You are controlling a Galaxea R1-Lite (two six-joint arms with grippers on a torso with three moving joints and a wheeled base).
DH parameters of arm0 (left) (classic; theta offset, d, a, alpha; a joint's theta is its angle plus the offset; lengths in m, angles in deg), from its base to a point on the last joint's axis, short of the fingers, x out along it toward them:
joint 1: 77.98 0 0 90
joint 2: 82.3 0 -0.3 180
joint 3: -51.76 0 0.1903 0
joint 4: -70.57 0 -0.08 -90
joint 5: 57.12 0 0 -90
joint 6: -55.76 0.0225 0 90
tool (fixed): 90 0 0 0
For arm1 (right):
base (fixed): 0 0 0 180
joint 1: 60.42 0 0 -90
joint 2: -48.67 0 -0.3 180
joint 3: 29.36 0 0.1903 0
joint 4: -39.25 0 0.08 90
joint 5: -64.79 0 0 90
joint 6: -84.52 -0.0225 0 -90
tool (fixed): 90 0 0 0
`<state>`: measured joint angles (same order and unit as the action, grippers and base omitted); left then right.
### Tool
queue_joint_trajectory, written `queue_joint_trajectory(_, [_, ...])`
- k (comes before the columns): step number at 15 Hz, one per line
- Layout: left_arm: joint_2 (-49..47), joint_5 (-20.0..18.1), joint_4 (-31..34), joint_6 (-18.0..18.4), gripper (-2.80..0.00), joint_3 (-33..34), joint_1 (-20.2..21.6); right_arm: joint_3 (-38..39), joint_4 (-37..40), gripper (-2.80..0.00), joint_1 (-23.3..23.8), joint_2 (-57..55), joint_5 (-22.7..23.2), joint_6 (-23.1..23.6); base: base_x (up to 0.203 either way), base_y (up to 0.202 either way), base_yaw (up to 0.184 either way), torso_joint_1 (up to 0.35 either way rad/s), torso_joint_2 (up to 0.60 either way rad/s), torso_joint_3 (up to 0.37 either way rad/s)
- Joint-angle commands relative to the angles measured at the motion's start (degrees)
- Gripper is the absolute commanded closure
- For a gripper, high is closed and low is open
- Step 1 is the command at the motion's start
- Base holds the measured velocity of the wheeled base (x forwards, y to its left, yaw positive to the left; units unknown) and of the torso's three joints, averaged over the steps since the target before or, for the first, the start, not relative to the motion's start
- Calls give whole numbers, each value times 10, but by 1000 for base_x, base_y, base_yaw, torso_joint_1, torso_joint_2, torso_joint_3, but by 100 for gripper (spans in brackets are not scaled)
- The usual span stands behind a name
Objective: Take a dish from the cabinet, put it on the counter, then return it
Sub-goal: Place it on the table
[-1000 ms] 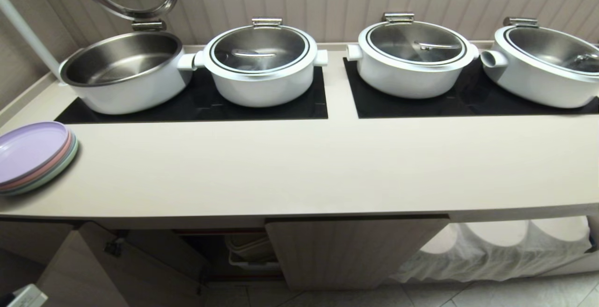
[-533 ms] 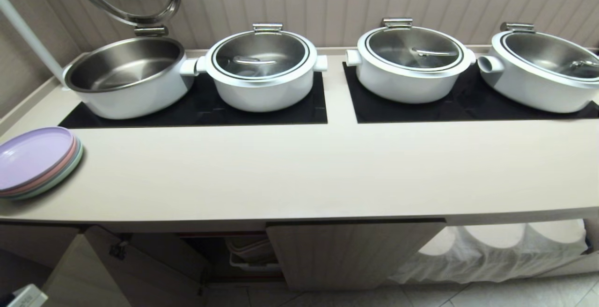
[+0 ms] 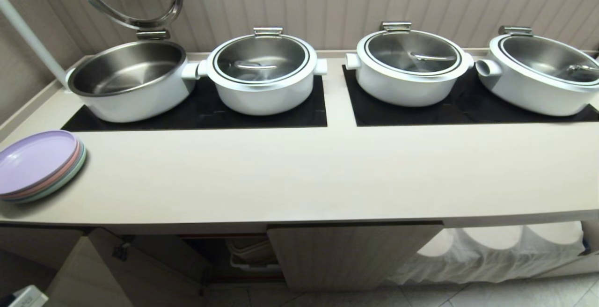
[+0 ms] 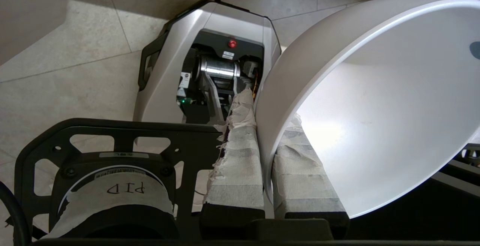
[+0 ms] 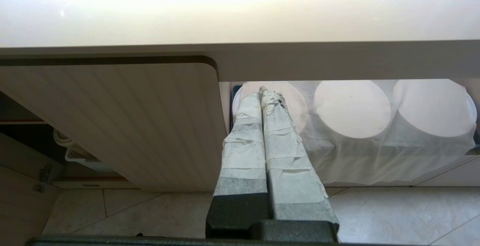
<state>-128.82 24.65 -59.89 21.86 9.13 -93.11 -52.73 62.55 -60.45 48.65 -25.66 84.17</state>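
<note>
Two taped fingers (image 4: 234,163) of the left gripper (image 4: 267,171) are clamping the dish (image 4: 367,99) by its rim, below the counter (image 3: 299,176), toward eight o'clock; the right gripper (image 5: 268,99) is sitting clenched, empty.

Your counter (image 3: 299,176) has a broad bare front strip; pots (image 3: 262,75) crowd the back, plates (image 3: 40,164) block its left end.
</note>
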Motion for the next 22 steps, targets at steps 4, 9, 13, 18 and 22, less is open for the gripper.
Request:
queue_joint_trajectory(4, [1, 0, 1, -2, 0, -3, 0, 0, 0, 0, 0, 0, 0, 0, 0, 0, 0, 20, -40, -20])
queue_joint_trajectory(9, [1, 2, 10, -3, 0, -30, 0, 0, 0, 0, 0, 0, 1, 0, 0, 0, 0, 0, 0, 0])
queue_joint_trajectory(13, [4, 1, 11, -3, 0, -28, 2, 0, 0, 0, -1, 0, 1, 0, 0, 0, 0, 0, 0, 0])
queue_joint_trajectory(18, [20, 0, 21, -3, 0, -25, 5, 0, 0, 0, 0, 0, 1, 0, 0, 0, 0, 0, 0, 0])
queue_joint_trajectory(22, [38, 0, 49, -4, 0, -17, 3, 0, 0, 0, 0, 0, 1, 0, 0, 0, 0, 0, 0, 0])
